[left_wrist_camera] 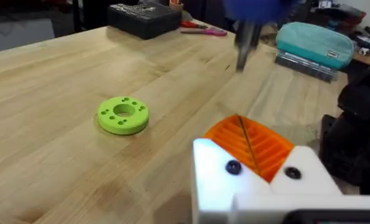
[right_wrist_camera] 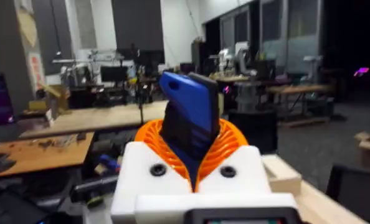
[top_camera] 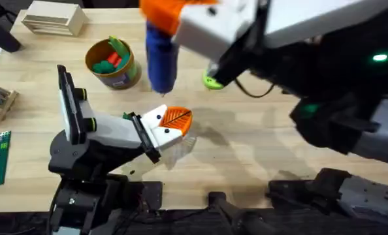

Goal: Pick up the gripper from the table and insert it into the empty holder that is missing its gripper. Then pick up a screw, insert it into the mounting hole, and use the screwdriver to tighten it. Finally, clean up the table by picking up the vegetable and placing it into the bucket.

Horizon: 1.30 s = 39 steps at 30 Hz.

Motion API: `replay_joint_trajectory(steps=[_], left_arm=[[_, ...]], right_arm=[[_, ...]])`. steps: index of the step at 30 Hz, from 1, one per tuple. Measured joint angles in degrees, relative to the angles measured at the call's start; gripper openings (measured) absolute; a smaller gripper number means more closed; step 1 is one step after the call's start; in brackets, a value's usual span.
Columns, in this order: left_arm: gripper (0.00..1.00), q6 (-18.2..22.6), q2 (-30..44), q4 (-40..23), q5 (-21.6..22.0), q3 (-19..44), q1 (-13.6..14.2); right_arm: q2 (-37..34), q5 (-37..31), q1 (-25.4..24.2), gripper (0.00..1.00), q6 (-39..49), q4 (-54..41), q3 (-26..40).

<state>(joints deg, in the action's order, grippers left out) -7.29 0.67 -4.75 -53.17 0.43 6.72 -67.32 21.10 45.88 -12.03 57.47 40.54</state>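
Hanging upright from the right gripper [top_camera: 181,23], whose jaws clamp its body, the screwdriver [top_camera: 161,55] points its bit down, behind the left gripper [top_camera: 171,127]; those jaws seem closed, perhaps empty.

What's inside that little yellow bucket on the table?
The bucket holds small toy pieces: green ones and a red-orange one poke up above its rim. Whatever lies beneath them, and the bucket's bottom, is covered and cannot be seen.
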Motion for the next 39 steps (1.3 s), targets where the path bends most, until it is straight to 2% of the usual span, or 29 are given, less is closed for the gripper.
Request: replay_joint_trajectory(steps=[3,18,39], left_arm=[[0.007,0.0,0.0,0.0,0.0,0.0,0.0],[0.007,0.0,0.0,0.0,0.0,0.0,0.0],[0.007,0.0,0.0,0.0,0.0,0.0,0.0]], right_arm=[[-2.9,0.0,1.1,0.029,0.0,0.0,0.0],[-4.9,0.0,3.2,0.029,0.0,-0.4,0.0],[-5.0,0.0,3.8,0.029,0.0,-3.5,0.0]])
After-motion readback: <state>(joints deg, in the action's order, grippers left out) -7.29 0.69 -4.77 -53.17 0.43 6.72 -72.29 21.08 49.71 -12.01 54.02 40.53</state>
